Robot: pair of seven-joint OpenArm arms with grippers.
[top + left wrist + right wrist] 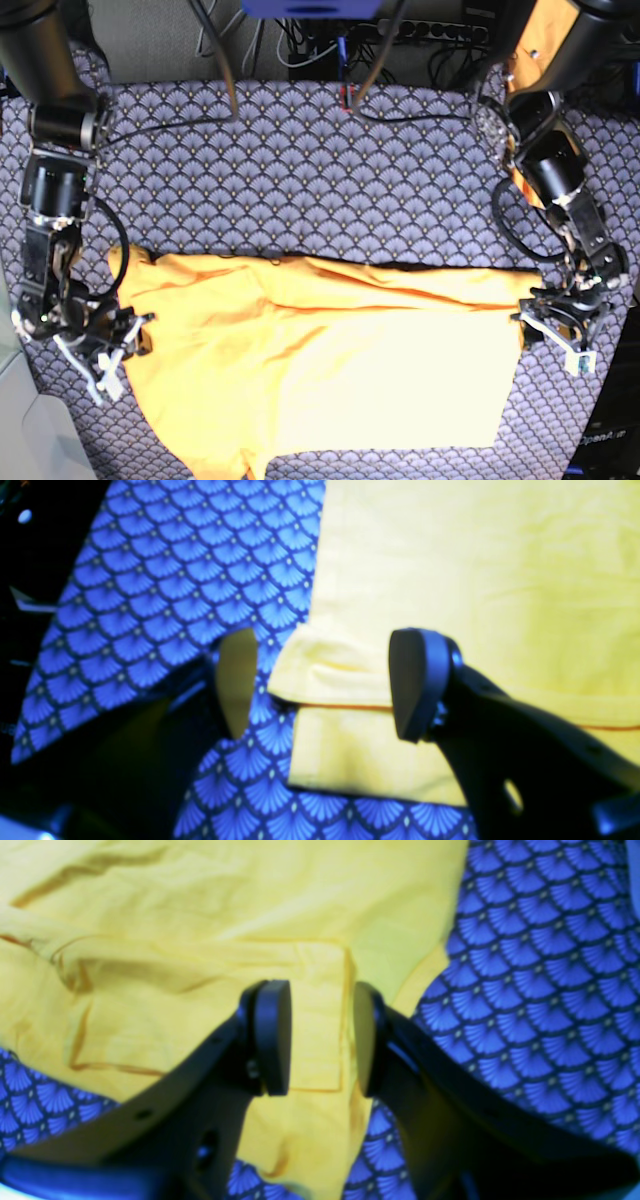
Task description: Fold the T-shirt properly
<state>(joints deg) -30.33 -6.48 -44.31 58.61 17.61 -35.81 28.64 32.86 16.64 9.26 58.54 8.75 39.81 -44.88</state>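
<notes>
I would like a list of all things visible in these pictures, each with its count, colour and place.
T-shirt: one, yellow-orange, lying partly folded across the near half of the table.
Table cloth: one, blue-grey with a scale pattern, covering the whole table under the shirt.
Cables: several, dark, at the far edge of the table.
Left claw: one, dark, open, over the shirt's edge.
Right claw: one, black, open, over the shirt's sleeve side.
</notes>
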